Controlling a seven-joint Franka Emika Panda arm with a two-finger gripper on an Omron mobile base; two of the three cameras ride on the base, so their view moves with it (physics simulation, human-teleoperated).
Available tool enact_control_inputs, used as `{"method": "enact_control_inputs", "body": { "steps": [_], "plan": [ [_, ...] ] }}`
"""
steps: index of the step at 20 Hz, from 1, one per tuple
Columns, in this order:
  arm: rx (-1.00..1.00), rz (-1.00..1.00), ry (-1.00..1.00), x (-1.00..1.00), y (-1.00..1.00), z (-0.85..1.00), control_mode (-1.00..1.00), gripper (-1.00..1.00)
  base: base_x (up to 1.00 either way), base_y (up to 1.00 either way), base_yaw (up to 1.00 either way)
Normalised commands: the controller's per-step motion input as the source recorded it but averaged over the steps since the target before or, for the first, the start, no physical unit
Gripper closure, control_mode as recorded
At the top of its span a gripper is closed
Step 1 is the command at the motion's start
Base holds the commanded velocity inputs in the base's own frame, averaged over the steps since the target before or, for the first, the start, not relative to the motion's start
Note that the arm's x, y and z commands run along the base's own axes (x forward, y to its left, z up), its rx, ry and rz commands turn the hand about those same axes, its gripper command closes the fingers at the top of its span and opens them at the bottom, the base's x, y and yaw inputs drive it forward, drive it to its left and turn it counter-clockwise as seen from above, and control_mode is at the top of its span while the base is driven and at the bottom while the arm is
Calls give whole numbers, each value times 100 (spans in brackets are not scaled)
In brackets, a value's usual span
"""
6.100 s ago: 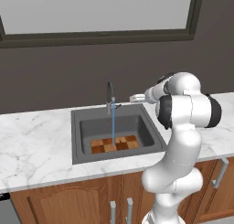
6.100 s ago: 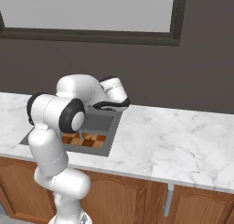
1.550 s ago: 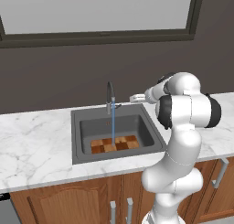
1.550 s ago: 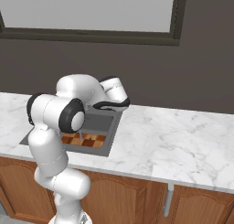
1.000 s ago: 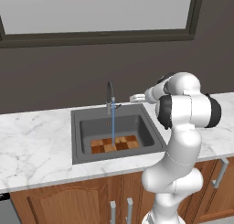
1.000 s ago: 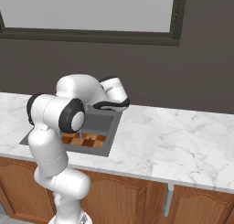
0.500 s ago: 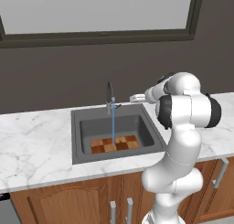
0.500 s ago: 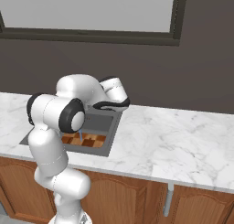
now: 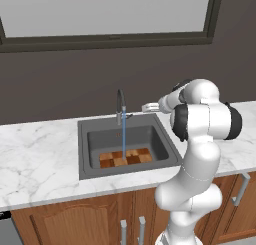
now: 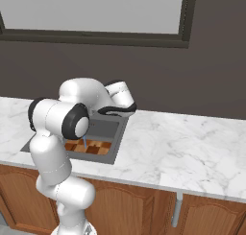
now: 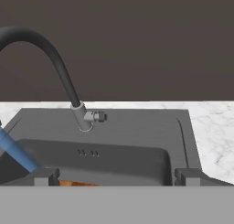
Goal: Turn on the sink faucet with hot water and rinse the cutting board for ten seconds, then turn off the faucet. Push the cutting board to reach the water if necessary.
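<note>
We are in the rinsing step: the water [image 9: 123, 139] falls in a thin blue stream from the arched spout of the faucet [image 9: 120, 105] onto the cutting board [image 9: 125, 157], which lies flat on the floor of the sink [image 9: 86, 166], toward its front edge. The stream lands on the board, so we judge no push is needed.

Our pincer [image 9: 146, 108] hangs over the back right corner of the sink, beside the faucet and apart from it, its fingers spread wide with nothing between them. In the hand view the small side lever [image 11: 97, 116] sits at the faucet's base, pointing to the right, with the marble worktop [image 11: 215, 122] behind and to the right.

Once the rinse has run long enough, the next move should be a short reach to that lever, nudging it back to shut off the flow. The lever is small, so the fingertip must meet it squarely.
</note>
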Motion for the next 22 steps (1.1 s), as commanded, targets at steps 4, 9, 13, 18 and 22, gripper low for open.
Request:
{"method": "enact_control_inputs", "body": {
  "steps": [4, 9, 13, 18, 22],
  "plan": [
    [0, 0, 0, 0, 0, 0, -100, -100, 0, 0, 0],
    [0, 0, 0, 0, 0, 0, -100, -100, 0, 0, 0],
    [0, 0, 0, 0, 0, 0, -100, -100, 0, 0, 0],
    [0, 0, 0, 0, 0, 0, -100, -100, 0, 0, 0],
    [0, 0, 0, 0, 0, 0, -100, -100, 0, 0, 0]
  ]
}}
